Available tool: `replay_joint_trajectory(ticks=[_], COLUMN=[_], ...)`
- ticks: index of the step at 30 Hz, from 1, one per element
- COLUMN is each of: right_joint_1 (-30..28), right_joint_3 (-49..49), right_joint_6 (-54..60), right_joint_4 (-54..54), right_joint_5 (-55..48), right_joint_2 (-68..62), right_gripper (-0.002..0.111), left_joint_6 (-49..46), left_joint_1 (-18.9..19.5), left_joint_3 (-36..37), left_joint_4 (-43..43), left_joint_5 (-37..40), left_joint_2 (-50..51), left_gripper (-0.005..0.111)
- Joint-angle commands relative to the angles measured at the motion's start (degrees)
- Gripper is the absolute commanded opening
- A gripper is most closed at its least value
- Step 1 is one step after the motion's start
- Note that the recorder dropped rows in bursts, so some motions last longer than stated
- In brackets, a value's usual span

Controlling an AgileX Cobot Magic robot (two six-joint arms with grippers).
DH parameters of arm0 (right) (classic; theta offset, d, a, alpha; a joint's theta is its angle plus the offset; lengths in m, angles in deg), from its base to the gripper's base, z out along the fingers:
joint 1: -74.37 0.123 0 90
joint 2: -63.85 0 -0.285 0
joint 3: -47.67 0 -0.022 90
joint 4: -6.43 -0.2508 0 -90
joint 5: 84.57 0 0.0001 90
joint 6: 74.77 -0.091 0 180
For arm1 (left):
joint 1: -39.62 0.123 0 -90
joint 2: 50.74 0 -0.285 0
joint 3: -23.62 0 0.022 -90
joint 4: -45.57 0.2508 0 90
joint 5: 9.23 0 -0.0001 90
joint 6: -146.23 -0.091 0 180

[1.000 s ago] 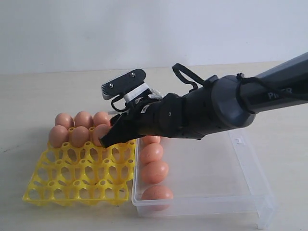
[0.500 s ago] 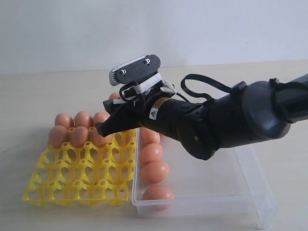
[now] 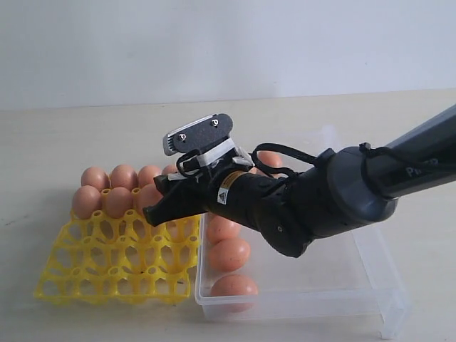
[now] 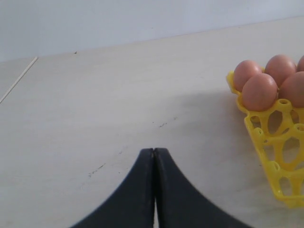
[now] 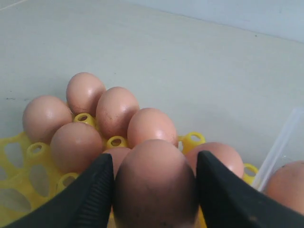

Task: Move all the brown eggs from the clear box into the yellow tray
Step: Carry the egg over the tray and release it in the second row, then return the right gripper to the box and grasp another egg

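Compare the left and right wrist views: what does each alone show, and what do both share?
Left wrist only: the black left tool, shut and empty, over beige tabletop. Right wrist only: the right tool clamping a brown oval egg, plus the rim of the clear plastic box. Both: the bright yellow plastic egg tray with brown eggs seated in its cups.

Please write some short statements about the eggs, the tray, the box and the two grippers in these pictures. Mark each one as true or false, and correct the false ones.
1. The right gripper grips a smooth brown egg. True.
2. The left gripper is wide open. False: it is shut and holds nothing.
3. The transparent rectangular plastic box is empty. False: at least three brown eggs lie in it, along the side next to the tray.
4. The bright yellow plastic egg tray has empty cups in the rows nearest the exterior camera. True.
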Motion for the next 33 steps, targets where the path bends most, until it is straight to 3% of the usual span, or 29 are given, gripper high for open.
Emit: replay_joint_trajectory(ticks=[1,3,5,10,14,19,25,28,33], right_joint_1=[-0.1,-0.1,-0.1,-0.1,-0.5,-3.0,-7.7,-10.6,-14.1], right_joint_3=[0.3,0.3,0.3,0.3,0.3,0.3,0.3,0.3,1.0], right_joint_6=[-1.4,-1.4,-1.0,3.4,13.3,15.5,4.8,-4.2,-8.6], right_joint_4=[1.0,1.0,0.9,0.8,0.6,-1.0,-3.3,-2.9,-2.8], right_joint_5=[-0.5,-1.3,-1.3,-4.4,-16.7,-30.5,-38.2,-37.6,-33.6], right_joint_2=[0.1,0.1,0.5,6.2,13.4,19.5,20.6,19.6,15.2], right_gripper=[0.050,0.062,0.067,0.063,0.057,0.053,0.053,0.053,0.053], left_joint_6=[0.3,0.3,0.3,0.3,0.3,0.3,0.3,0.3,0.3], left_joint_1=[-0.3,-0.3,-0.3,-0.3,-0.3,-0.3,-0.3,-0.3,-0.3], left_joint_3=[-0.2,-0.2,-0.2,-0.2,-0.2,-0.2,-0.2,-0.2,-0.2], left_joint_4=[-0.1,-0.1,-0.1,-0.1,-0.1,-0.1,-0.1,-0.1,-0.1], left_joint_5=[-0.5,-0.5,-0.5,-0.5,-0.5,-0.5,-0.5,-0.5,-0.5], left_joint_2=[-0.3,-0.3,-0.3,-0.3,-0.3,-0.3,-0.3,-0.3,-0.3], left_gripper=[0.000,0.000,0.000,0.000,0.000,0.000,0.000,0.000,0.000])
